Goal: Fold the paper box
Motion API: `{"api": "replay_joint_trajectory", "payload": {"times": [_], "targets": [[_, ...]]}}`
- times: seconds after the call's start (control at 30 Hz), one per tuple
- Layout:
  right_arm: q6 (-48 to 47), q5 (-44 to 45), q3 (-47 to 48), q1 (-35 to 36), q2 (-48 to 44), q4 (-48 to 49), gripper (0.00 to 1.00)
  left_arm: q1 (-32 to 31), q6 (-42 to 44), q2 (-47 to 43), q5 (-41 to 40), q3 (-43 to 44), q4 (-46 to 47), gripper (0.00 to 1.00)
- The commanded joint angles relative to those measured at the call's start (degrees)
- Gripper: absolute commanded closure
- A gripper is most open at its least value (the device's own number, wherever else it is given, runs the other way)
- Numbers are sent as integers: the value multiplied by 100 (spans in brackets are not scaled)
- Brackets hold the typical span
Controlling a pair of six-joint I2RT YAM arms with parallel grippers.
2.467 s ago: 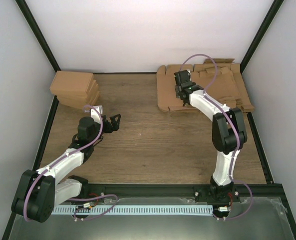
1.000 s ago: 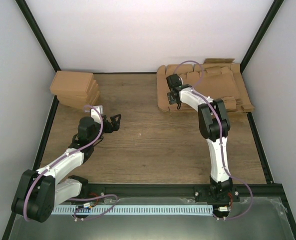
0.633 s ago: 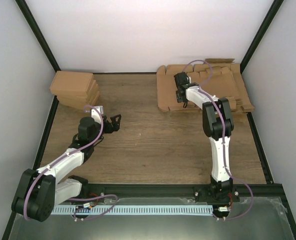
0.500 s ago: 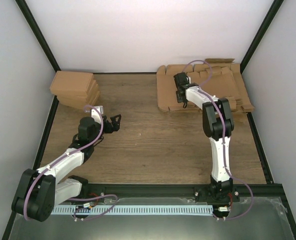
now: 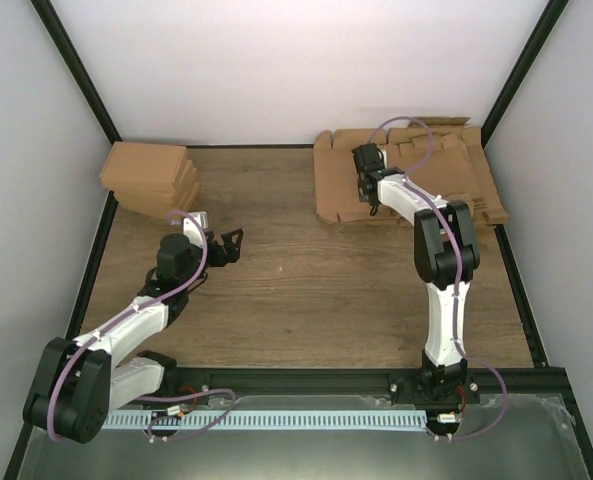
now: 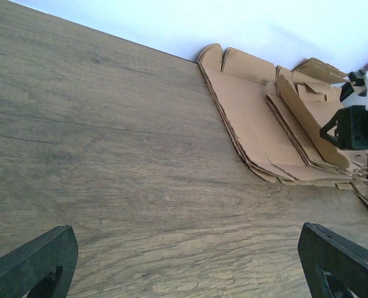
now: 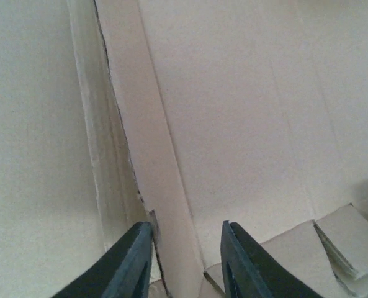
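folded boxes (image 5: 151, 178): a stack is seen at the far left of the table (image 5: 296, 280), in the top view alone.
left hand (image 5: 232, 243): held over bare wood, fingers spread wide, nothing between them; unmoved.
paper box (image 5: 336, 195): laid flat and unfolded on the overlapping sheets (image 5: 456, 170) at the far right.
right hand (image 5: 371, 195): lowered onto the paper box.
change: its fingers (image 7: 131, 261), wide a second ago, have been drawn partway in about a raised strip (image 7: 162, 186). A grasp is judged to be starting; no fold is made.
views: the strip is shown by both wrists, and whether it is pinched cannot be told. The sheets' layered edges are shown by the left wrist.
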Motion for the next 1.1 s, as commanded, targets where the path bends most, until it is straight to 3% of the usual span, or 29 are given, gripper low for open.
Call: {"api": "replay_joint_trajectory", "payload": {"times": [0.0, 0.1, 0.13, 0.33, 0.73, 0.87, 1.07], "targets": [[0, 229, -119, -24, -422, 246, 77, -43, 58, -10, -3, 90, 53, 0], [14, 240, -168, -26, -512, 266, 97, -40, 58, 0, -1, 97, 59, 0], [35, 238, -161, -26, -539, 257, 99, -42, 60, 0, 1, 98, 59, 0], [-39, -609, -299, 137, -897, 340, 99, -52, 58, -24, 2, 98, 56, 0], [-82, -1305, -411, 595, -1353, 306, 99, -52, 71, -40, -7, 99, 36, 0], [46, -485, -390, 636, -1453, 153, 99, -47, 67, -51, -1, 98, 26, 0], [662, 2289, -17, 604, -1678, -344, 99, -52, 67, -69, -2, 99, 18, 0]]}}
